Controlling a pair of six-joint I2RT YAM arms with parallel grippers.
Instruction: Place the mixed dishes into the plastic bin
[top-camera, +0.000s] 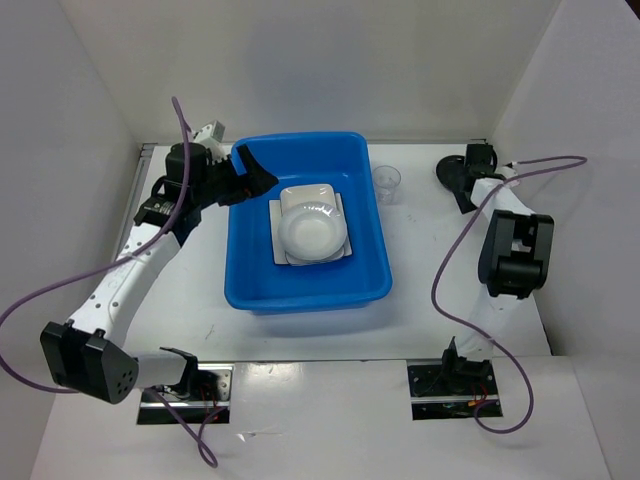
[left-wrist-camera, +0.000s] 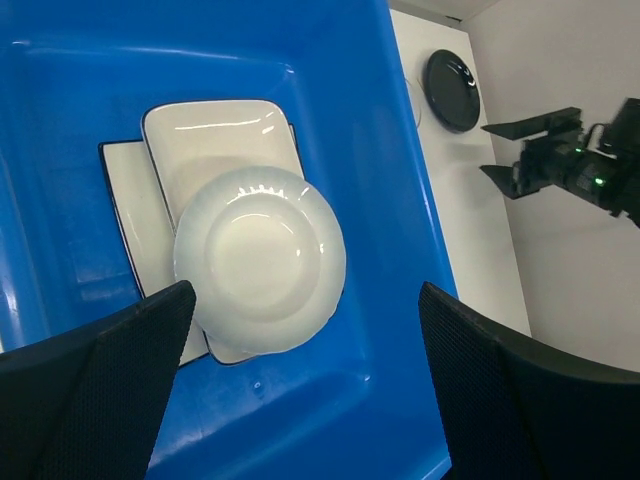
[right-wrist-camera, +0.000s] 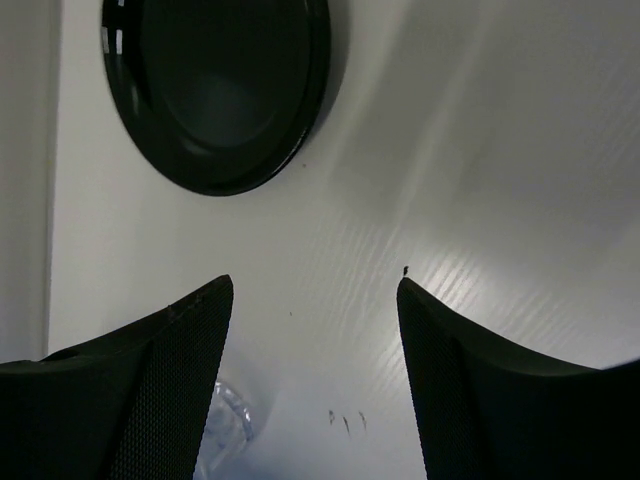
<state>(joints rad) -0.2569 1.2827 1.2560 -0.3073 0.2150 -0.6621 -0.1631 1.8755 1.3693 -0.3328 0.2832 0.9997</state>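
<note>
The blue plastic bin (top-camera: 300, 298) stands mid-table. In it lie two stacked square white plates (left-wrist-camera: 215, 140), with the round white bowl (top-camera: 312, 232) upright on top. My left gripper (top-camera: 256, 170) hovers open and empty over the bin's far-left corner. In the left wrist view (left-wrist-camera: 305, 400) it is above the bowl (left-wrist-camera: 260, 260) and the bin wall (left-wrist-camera: 380, 150). The clear cup (top-camera: 387, 183) stands right of the bin. The black dish (top-camera: 450, 168) lies at the far right. My right gripper (top-camera: 462, 185) is open and empty just above the table beside the dish (right-wrist-camera: 215, 90); the cup (right-wrist-camera: 225, 425) is by its left finger.
White enclosure walls (top-camera: 90, 120) close in the left, back and right sides. Purple cables (top-camera: 450, 270) loop over the table by both arms. The right arm's black elbow (top-camera: 515, 255) hangs over the right side. Two metal mounting plates (top-camera: 450, 385) sit at the near edge.
</note>
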